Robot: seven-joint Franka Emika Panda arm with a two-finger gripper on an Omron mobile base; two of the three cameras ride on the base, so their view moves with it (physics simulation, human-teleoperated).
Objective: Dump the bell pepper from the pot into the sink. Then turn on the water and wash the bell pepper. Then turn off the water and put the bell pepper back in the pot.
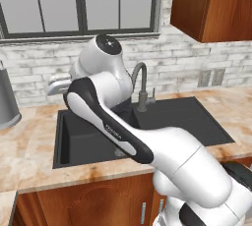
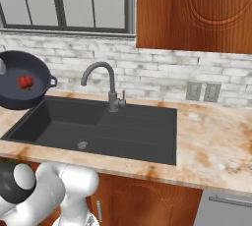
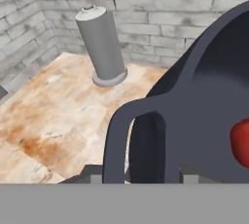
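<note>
The dark navy pot (image 2: 19, 92) hangs tilted above the left end of the black sink (image 2: 128, 136), with its mouth turned toward the right base camera. The small red bell pepper (image 2: 25, 82) lies inside the pot and also shows as a red bulge (image 3: 241, 142) at the right edge of the hand view. My gripper (image 3: 141, 174) is shut on the pot's looped side handle (image 3: 138, 121), one finger on each side of it. No water runs from the grey gooseneck faucet (image 2: 105, 79).
A tall grey metal container (image 3: 101, 46) stands on the marble counter (image 3: 58, 116) in the corner by the brick wall, left of the sink. The faucet (image 1: 141, 85) rises behind the sink's middle, and the round drain (image 2: 82, 145) sits in the deep basin. Wooden cabinets hang at the upper right.
</note>
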